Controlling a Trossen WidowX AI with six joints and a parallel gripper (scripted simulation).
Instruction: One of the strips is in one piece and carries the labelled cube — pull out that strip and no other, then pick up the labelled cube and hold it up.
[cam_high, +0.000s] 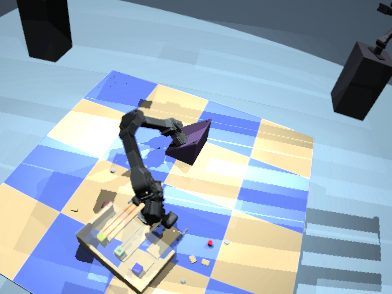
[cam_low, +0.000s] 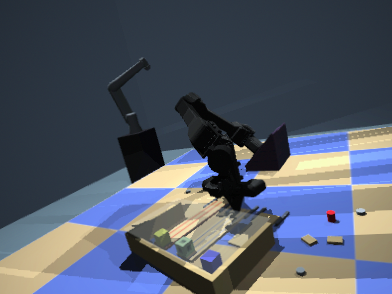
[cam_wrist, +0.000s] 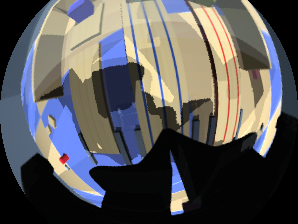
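A shallow wooden box (cam_high: 107, 261) (cam_low: 170, 266) holds a yellow-green cube (cam_high: 102, 237) (cam_low: 161, 236), a pale green cube (cam_high: 119, 251) (cam_low: 185, 246) with a dark mark on top, and a blue cube (cam_high: 137, 269) (cam_low: 211, 260) (cam_wrist: 81, 10). A red-lined strip (cam_high: 120, 220) (cam_wrist: 226, 75) runs toward the yellow-green cube. Blue-lined wood (cam_wrist: 167, 55) lies beside it in the wrist view. Plain wood lies on the blue cube's side, with an edge across it. My gripper (cam_low: 237, 206) is shut and empty, above the box's arm-side end. Its body hides the strips' near ends in the top and exterior views.
A purple wedge (cam_high: 192, 140) (cam_low: 274, 150) stands behind the arm. Beside the box lie a red cylinder (cam_high: 210, 243) (cam_low: 331, 216) (cam_wrist: 64, 158), two tan pieces (cam_high: 193, 259) (cam_low: 335, 240) and small grey discs (cam_low: 300, 271). A see-through sheet seems to cover the box.
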